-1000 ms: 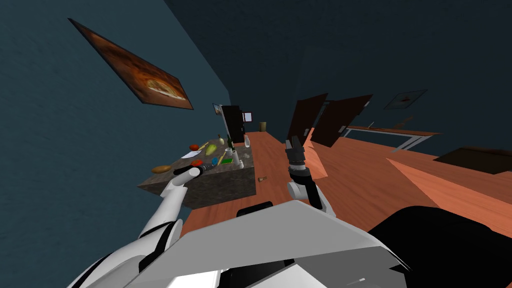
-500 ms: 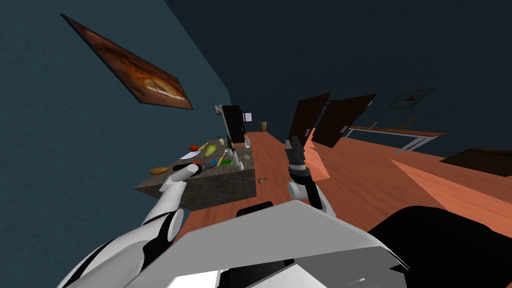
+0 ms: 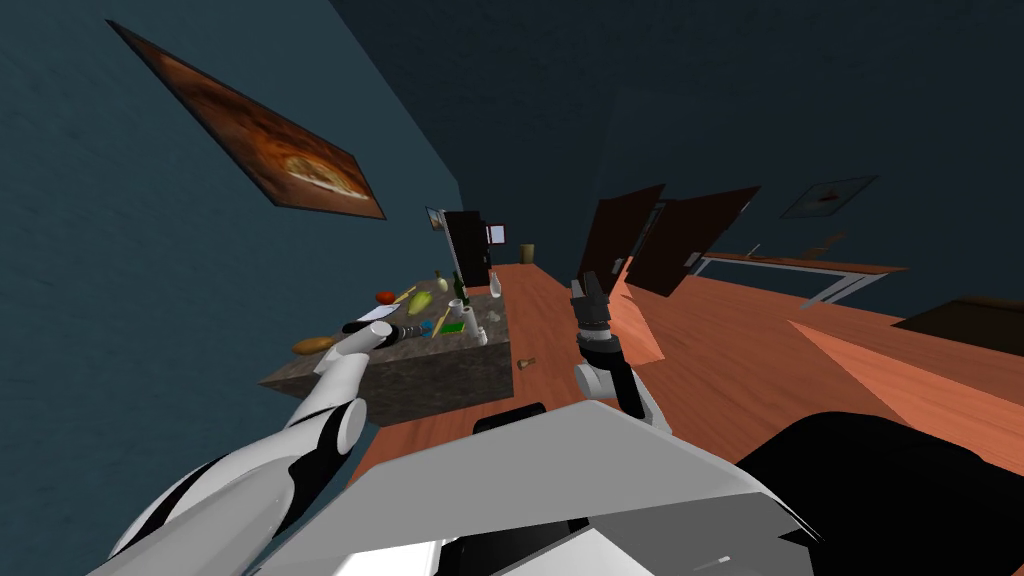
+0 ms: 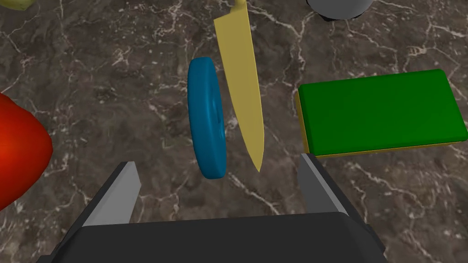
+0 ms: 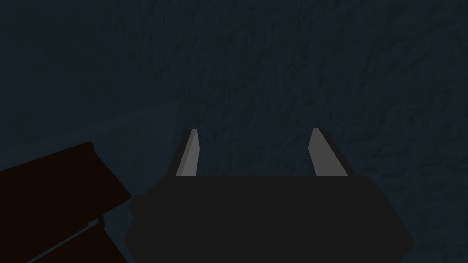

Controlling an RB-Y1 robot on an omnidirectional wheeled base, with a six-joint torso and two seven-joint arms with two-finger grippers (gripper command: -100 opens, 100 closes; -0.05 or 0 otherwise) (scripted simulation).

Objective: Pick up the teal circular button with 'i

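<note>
The teal round button (image 4: 208, 118) stands on its edge on the dark marbled counter (image 4: 114, 91), just ahead of my left gripper (image 4: 219, 182). That gripper is open, with the button's near end between the fingertips' lines and nothing touched. A yellow knife (image 4: 242, 86) lies right beside the button, its tip towards the gripper. In the head view my left gripper (image 3: 400, 332) hovers over the counter (image 3: 430, 378) among the clutter. My right gripper (image 3: 588, 290) is raised over the floor, its fingers (image 5: 189, 153) apart and holding nothing.
A green block (image 4: 379, 112) lies beyond the knife, close to one finger. A red object (image 4: 18, 150) sits on the button's other side. A grey round thing (image 4: 338, 7) stands further on. The counter also holds a brown loaf (image 3: 312, 346), a dark bottle (image 3: 460, 288) and white cups (image 3: 470, 318).
My left arm has reached further over the counter, towards the clutter in its middle. The head view has shifted slightly. The right arm has stayed in place.
</note>
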